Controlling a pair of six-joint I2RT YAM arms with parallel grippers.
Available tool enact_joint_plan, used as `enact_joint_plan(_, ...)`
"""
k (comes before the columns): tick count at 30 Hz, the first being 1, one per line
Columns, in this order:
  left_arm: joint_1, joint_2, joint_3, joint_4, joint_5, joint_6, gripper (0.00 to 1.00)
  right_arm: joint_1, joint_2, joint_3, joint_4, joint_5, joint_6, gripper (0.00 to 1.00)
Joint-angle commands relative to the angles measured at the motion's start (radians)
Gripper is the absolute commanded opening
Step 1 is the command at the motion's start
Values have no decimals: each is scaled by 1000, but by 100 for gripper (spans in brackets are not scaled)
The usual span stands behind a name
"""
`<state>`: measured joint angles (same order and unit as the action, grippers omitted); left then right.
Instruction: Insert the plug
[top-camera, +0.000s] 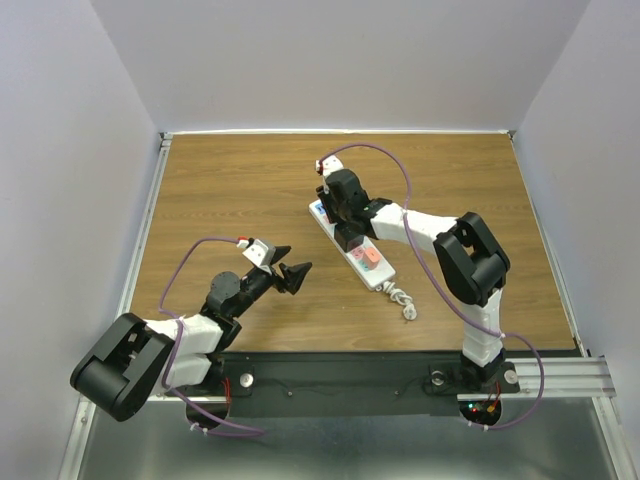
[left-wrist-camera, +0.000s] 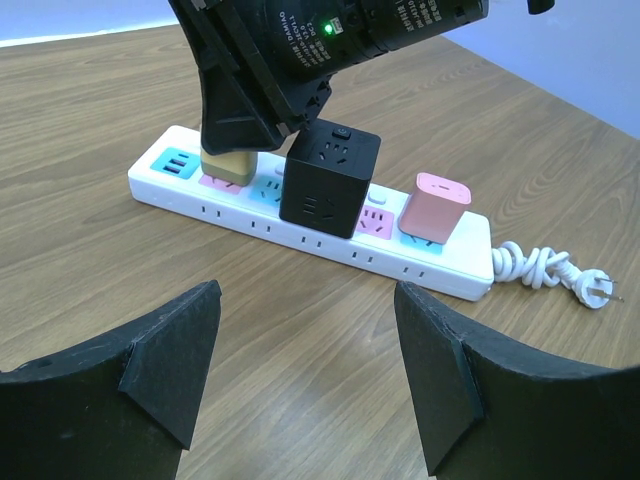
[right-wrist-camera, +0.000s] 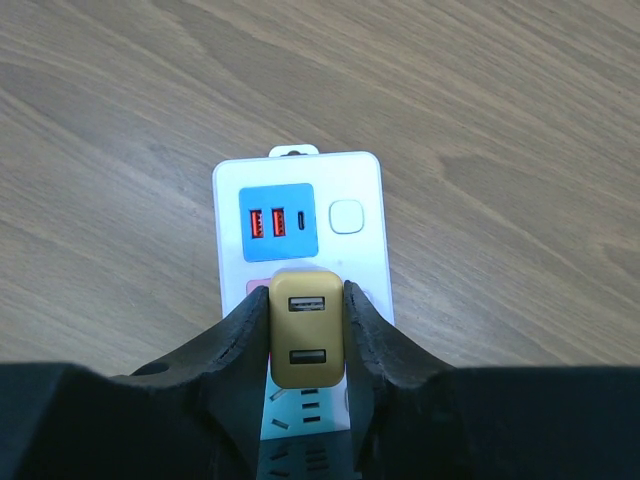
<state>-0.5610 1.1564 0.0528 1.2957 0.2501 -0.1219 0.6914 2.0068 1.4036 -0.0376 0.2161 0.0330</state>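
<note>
A white power strip (top-camera: 352, 248) lies across the table's middle; it shows in the left wrist view (left-wrist-camera: 250, 225) and the right wrist view (right-wrist-camera: 365, 200). My right gripper (right-wrist-camera: 307, 300) is shut on a gold USB charger plug (right-wrist-camera: 306, 330), which sits on the pink socket beside the blue USB panel (right-wrist-camera: 280, 222). In the left wrist view the gold plug (left-wrist-camera: 228, 165) rests on the strip under the right gripper. A black cube adapter (left-wrist-camera: 328, 180) and a pink charger (left-wrist-camera: 436, 208) stand plugged in further along. My left gripper (top-camera: 290, 272) is open and empty, well short of the strip.
The strip's coiled white cord and plug (top-camera: 405, 300) lie at its near end, also seen in the left wrist view (left-wrist-camera: 555, 272). The table's metal side rail (top-camera: 145, 225) runs along the left, with grey walls around.
</note>
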Motion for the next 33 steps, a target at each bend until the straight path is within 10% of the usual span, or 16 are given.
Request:
enact_joint_plan(1, 6, -23, -2, 188, 15, -4, 81, 0, 118, -75, -173, 3, 28, 0)
enact_joint_plan(10, 7, -20, 4, 183, 14, -7, 81, 2, 20, -94, -137, -38, 67, 2)
enact_joint_plan(15, 9, -23, 12, 157, -2, -10, 81, 0, -29, -48, -108, -95, 65, 48)
enact_joint_plan(27, 9, -52, 91, -11, -84, -18, 81, 2, -296, -138, 60, -133, 22, 93)
enact_joint_plan(33, 9, -247, 150, -260, -236, -54, 82, 2, -546, -406, 264, -48, 54, 100)
